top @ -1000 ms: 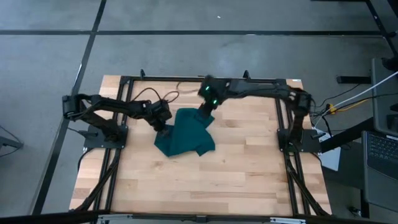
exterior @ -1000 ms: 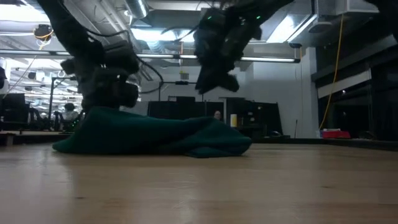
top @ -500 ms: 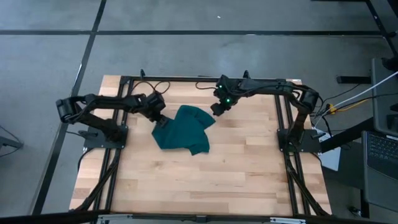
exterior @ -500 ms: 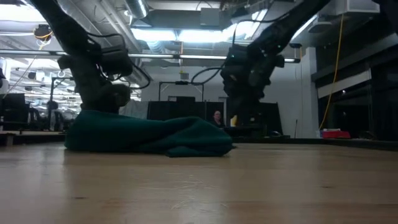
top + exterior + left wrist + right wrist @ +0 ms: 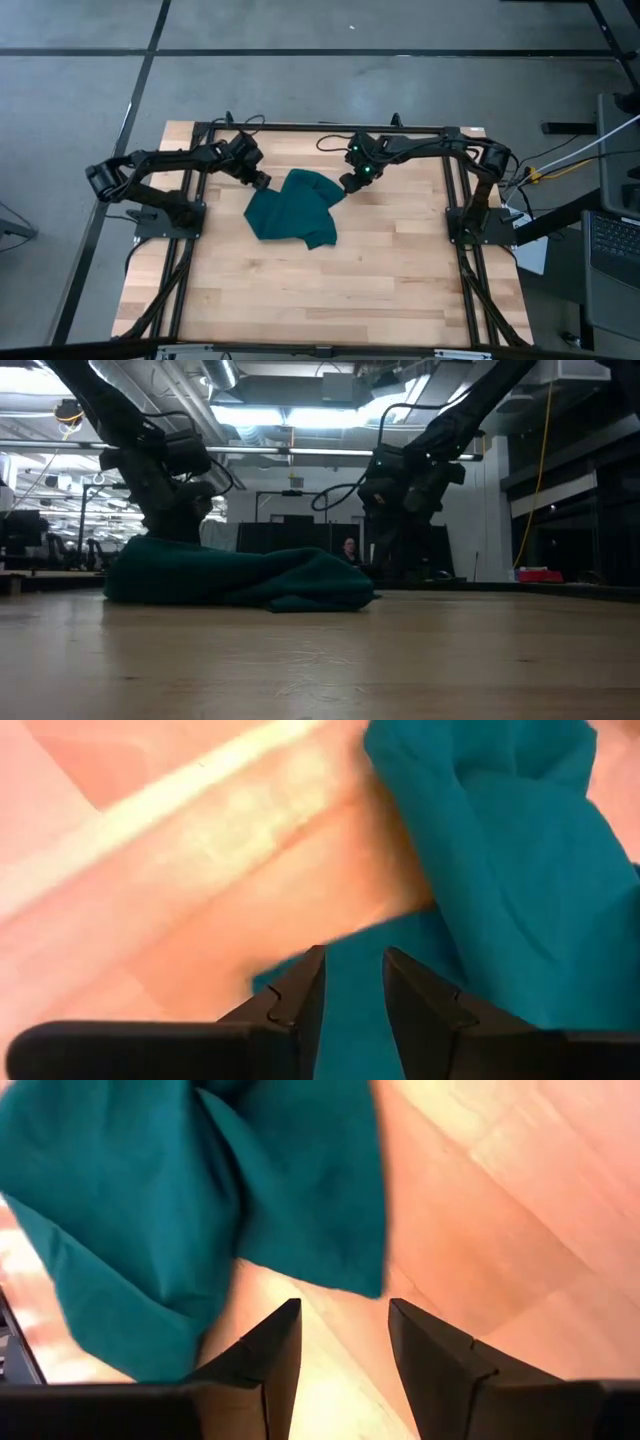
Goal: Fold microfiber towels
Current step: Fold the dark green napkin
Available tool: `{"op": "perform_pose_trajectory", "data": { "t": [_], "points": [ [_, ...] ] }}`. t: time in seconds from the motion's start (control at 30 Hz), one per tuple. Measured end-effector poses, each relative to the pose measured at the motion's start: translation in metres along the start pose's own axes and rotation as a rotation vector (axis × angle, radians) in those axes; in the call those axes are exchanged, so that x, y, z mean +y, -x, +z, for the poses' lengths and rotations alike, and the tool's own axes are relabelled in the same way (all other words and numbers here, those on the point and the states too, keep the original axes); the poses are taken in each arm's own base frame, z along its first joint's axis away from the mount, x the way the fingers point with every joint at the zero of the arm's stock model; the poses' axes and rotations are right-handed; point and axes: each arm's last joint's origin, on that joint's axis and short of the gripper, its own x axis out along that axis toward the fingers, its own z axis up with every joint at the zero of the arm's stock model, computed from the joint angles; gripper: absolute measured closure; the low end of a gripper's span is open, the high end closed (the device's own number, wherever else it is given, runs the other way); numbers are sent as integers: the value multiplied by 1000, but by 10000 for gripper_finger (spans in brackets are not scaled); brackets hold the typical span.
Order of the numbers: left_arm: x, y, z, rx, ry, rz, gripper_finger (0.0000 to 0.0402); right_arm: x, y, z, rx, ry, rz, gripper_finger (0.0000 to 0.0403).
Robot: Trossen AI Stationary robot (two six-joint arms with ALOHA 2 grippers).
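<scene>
The dark teal towel [image 5: 295, 207] lies crumpled in folds on the wooden table [image 5: 330, 290], toward its far side. It also shows in the low view [image 5: 240, 575]. No white tag shows. My left gripper [image 5: 262, 183] stands low at the towel's far left corner [image 5: 345, 1020], its fingers a little apart, with cloth showing through the gap [image 5: 353, 985]. My right gripper [image 5: 345, 184] is open and empty over bare wood [image 5: 345, 1330], just off the towel's far right edge [image 5: 350, 1270]. My left gripper points down over the towel's far left corner [image 5: 345, 1020]. I cannot tell whether its fingers touch the cloth. The towel lies slack on the table.
A black metal frame [image 5: 330, 127] runs around the table, with the arm bases at the left [image 5: 165, 215] and right [image 5: 480, 220]. Cables [image 5: 335, 138] lie along the far edge. Bare wood stretches from the towel to the near edge.
My right gripper has come off the towel's far right part, moving toward the table's right edge and down. My left gripper has drawn back toward the far edge. The towel shifted a little toward the far edge, its far part spread out, and has since lain still.
</scene>
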Motion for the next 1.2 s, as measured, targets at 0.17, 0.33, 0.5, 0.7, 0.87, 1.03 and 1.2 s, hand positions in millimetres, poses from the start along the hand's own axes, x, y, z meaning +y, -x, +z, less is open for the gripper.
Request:
{"op": "perform_pose_trajectory", "data": {
  "t": [0.17, 0.33, 0.5, 0.7, 0.87, 1.03, 1.2],
  "points": [
    [3, 5, 8, -26, 2, -11, 300, -4, -11, 2, 7, -18, -2, 242],
    [3, 7, 12, -31, 9, -46, 299, -3, -26, 4, 1, -26, 28, 237],
    [3, 7, 11, -20, -3, -50, 299, 2, -40, 3, 6, -35, 67, 241],
    [3, 7, 10, -14, -22, -58, 299, 9, -45, 3, -25, -46, 79, 256],
    [3, 7, 10, -3, -29, -75, 299, 8, -46, 3, -40, -65, 51, 336],
    [3, 7, 10, -3, -37, -79, 299, 7, -46, 4, -55, -50, 32, 395],
    [2, 7, 11, -17, -53, -84, 299, 11, -40, 5, -53, -44, 42, 399]
  ]
}}
